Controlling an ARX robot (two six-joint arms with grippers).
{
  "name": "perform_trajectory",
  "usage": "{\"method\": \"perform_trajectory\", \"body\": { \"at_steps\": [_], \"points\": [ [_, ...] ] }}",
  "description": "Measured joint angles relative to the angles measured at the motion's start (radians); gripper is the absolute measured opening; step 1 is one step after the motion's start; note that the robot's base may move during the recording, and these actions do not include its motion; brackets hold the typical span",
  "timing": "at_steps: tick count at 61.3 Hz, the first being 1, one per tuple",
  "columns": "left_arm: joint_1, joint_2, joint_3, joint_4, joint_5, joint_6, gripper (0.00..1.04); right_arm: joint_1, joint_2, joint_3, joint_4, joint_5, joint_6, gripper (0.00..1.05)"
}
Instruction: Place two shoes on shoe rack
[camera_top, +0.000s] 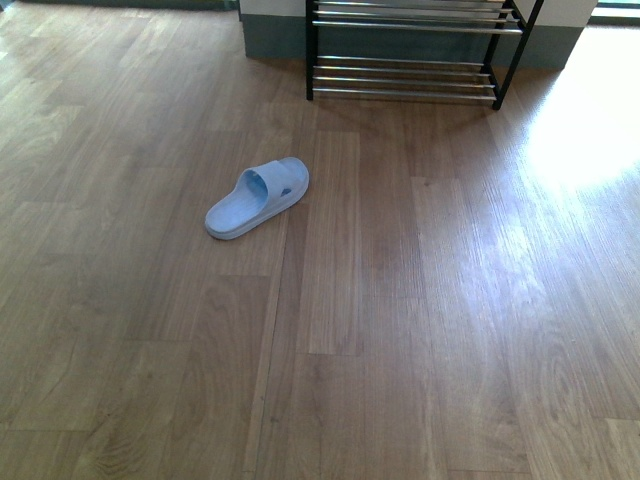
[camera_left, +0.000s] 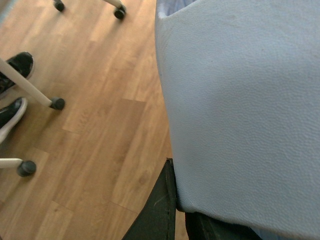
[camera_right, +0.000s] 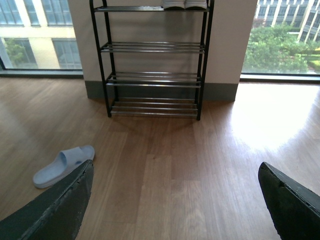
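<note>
My left gripper (camera_left: 181, 214) is shut on a pale blue slide slipper (camera_left: 240, 100), which fills most of the left wrist view above the wood floor. A second pale blue slipper (camera_top: 258, 197) lies on the floor; it also shows in the right wrist view (camera_right: 62, 165). The shoe rack (camera_right: 152, 47), black frames with chrome bars, stands against the far wall; its lower tiers show in the front view (camera_top: 405, 78). Two white soles (camera_right: 185, 4) sit on its top tier, cut off by the frame. My right gripper (camera_right: 175, 167) is open and empty, facing the rack. Neither arm shows in the front view.
In the left wrist view, castered white legs (camera_left: 57, 103) and a person's black shoes (camera_left: 15, 65) stand on the floor. Large windows (camera_right: 280, 35) flank the wall behind the rack. A bright sun patch (camera_top: 585, 120) lies on the floor at the right.
</note>
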Motion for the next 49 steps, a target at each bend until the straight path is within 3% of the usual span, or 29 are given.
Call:
{"method": "perform_trajectory", "body": {
  "at_steps": [3,10,49],
  "points": [
    [-0.034,-0.107,-0.046,-0.029,-0.048,0.000,0.02,0.000,0.000,0.000,0.000,0.000,0.000,0.96],
    [-0.060,-0.211,-0.082,-0.042,-0.057,0.000,0.02,0.000,0.000,0.000,0.000,0.000,0.000,0.96],
    [-0.061,-0.217,-0.084,-0.043,-0.066,0.000,0.02,0.000,0.000,0.000,0.000,0.000,0.000,0.96]
  ]
}}
